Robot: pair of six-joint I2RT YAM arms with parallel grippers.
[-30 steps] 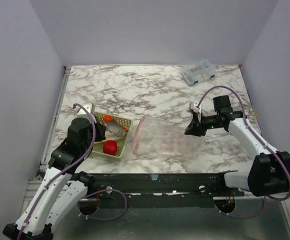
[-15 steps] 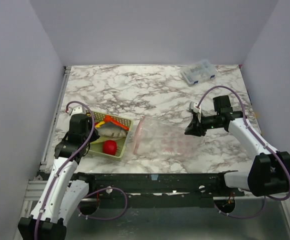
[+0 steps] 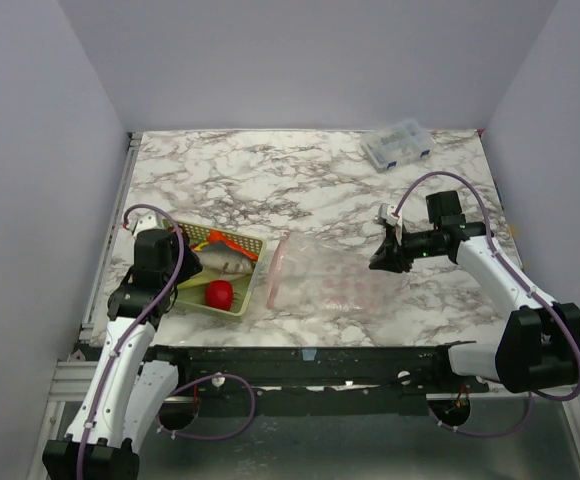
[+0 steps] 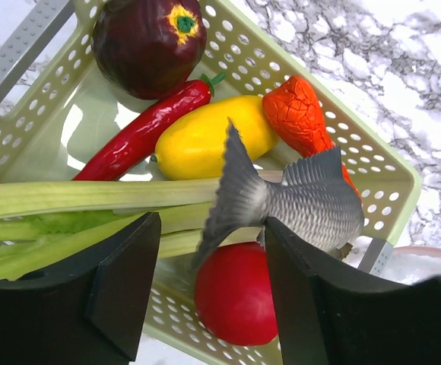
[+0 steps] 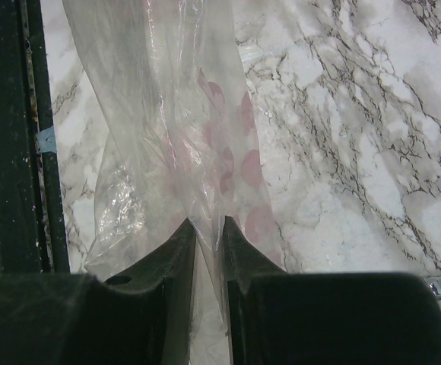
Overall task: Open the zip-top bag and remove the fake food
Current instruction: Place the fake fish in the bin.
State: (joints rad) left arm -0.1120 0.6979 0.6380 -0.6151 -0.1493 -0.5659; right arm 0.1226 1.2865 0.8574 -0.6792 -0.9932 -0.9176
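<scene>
Left jaws stand released over the basket [image 4: 372, 144] — fish [image 4: 304, 205] and other food [image 4: 205, 141] lie inside; right jaws pinch the bag [image 5: 182, 137] — it lies spread on the tabletop [image 3: 270, 180] beside the basket.

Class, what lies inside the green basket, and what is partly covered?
Maroon ball, red chili, yellow piece, orange carrot, green stalk, grey fish, red fruit. The fish covers part of the fruit and stalk.

No legible text, label, brand or number anywhere; pink blotches on the clear crinkly zip-top bag [image 5: 167, 114] form no letters.
</scene>
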